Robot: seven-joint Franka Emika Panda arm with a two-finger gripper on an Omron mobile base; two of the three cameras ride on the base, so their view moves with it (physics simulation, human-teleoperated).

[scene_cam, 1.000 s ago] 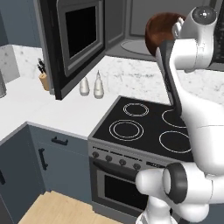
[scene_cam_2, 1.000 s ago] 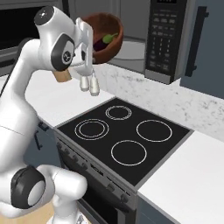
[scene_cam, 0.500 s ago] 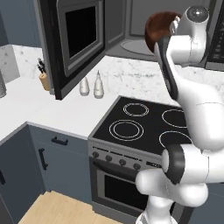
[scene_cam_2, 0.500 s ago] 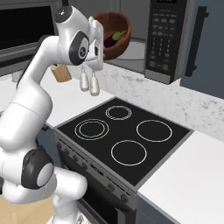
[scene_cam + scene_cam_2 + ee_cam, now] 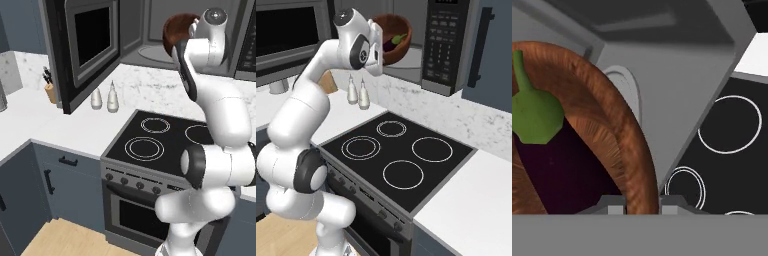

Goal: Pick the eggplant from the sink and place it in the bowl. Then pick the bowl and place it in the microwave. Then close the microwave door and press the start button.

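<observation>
Bowl (image 5: 176, 32) raised at the microwave (image 5: 150, 35) mouth in the left base view, half hidden behind the arm, eggplant (image 5: 394, 42) partly visible inside it in the right base view, gripper (image 5: 642, 200) clamped on the bowl rim in the hand view, fingertips mostly cut off, stove (image 5: 732, 145) below.

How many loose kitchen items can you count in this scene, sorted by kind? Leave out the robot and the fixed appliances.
Bowl, gripped by the hand: 1
Eggplant, lying in the bowl: 1
Shakers on the counter: 2
Knife block by the wall: 1
Container left of the knife block: 1
Total: 6
</observation>
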